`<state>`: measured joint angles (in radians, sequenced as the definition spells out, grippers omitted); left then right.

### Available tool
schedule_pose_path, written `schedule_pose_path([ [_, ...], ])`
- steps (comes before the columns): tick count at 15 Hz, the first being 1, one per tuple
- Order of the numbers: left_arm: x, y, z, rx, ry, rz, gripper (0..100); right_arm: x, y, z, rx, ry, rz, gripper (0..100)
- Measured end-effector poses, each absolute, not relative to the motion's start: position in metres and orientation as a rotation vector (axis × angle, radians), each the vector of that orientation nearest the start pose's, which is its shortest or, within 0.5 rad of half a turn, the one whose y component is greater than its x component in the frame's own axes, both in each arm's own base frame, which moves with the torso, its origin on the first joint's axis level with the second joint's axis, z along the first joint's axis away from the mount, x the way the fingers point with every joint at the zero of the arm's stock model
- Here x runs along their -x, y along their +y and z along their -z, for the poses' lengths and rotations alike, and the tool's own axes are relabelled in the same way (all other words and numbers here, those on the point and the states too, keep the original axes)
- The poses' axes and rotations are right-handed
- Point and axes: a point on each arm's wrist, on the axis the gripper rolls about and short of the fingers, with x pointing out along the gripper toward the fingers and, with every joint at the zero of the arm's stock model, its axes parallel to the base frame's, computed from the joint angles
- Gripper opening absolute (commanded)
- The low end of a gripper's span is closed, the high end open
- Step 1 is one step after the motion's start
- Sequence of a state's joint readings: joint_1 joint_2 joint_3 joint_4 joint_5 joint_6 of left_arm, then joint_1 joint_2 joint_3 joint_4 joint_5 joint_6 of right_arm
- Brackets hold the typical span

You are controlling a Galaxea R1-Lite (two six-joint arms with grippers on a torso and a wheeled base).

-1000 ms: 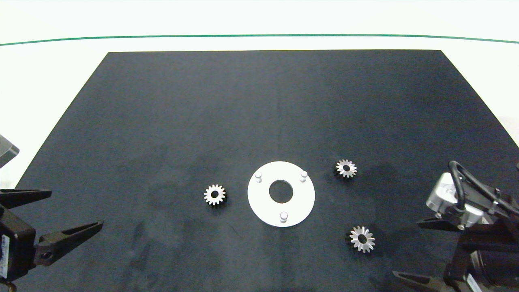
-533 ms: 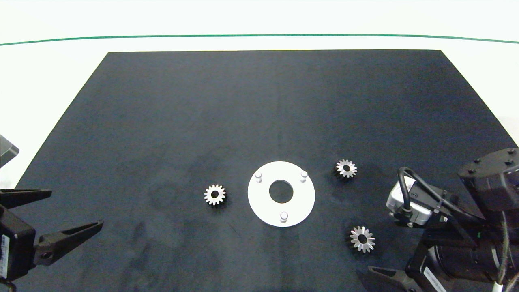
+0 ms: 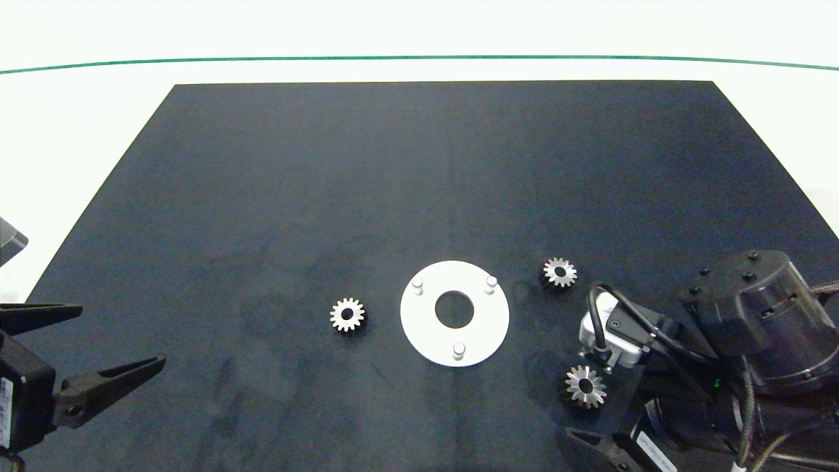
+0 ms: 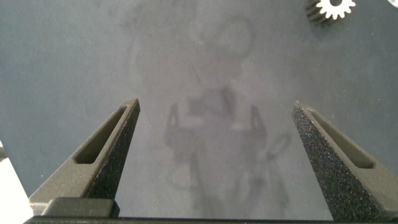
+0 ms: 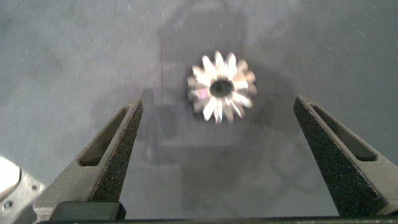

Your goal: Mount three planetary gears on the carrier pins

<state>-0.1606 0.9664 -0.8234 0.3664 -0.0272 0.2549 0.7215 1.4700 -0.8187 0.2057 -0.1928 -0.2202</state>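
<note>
Right hand [image 5: 216, 155]: I have it low over the near-right part of the dark mat, fingers spread wide with nothing between the pads. In its wrist view the near gear sits in the gap ahead of the fingertips, touching neither one.
Right arm [image 3: 734, 341]: it comes in from the right edge at about 4 o'clock from the disc, its silver camera block just beside the near gear.
Left hand [image 4: 214, 155]: parked at the left edge, at about 8 o'clock from the disc, fingers spread wide over bare mat, holding nothing.
Near gear [image 3: 585, 386]: lying flat on the mat at about 4 o'clock from the disc, centre hole up, on no pin.
Far-right gear [image 3: 560, 272]: flat on the mat at about 2 o'clock from the disc, apart from its rim.
Left gear [image 3: 347, 314]: flat on the mat at 9 o'clock from the disc, near it but not touching; I also see its edge in a corner of the left wrist view.
White disc [image 3: 426, 331]: flat on the mat, near the middle of the front half, large centre hole open.
Carrier pins [image 3: 459, 348]: three upright pegs on the disc at roughly 10, 2 and 6 o'clock, all bare.
Surface [image 3: 98, 98]: white, carrying the dark mat [image 3: 393, 164], with a thin green line across its far side.
</note>
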Motion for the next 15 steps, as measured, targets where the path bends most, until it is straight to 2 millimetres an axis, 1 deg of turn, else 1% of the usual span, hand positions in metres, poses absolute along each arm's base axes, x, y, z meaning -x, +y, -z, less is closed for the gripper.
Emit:
schedule_pose_path([
  [4, -0.101, -0.017, -0.245, -0.284, 0.496, 0.251, 100, -0.178, 0.151, -0.166, 0.591, 0.743, -0.582, 100],
  [7, -0.101, -0.017, -0.245, -0.283, 0.496, 0.251, 100, -0.18, 0.152, -0.163, 0.595, 0.754, -0.581, 95],
  [15, -0.1, -0.017, -0.246, -0.281, 0.493, 0.252, 100, -0.181, 0.152, -0.164, 0.602, 0.734, -0.548, 78],
])
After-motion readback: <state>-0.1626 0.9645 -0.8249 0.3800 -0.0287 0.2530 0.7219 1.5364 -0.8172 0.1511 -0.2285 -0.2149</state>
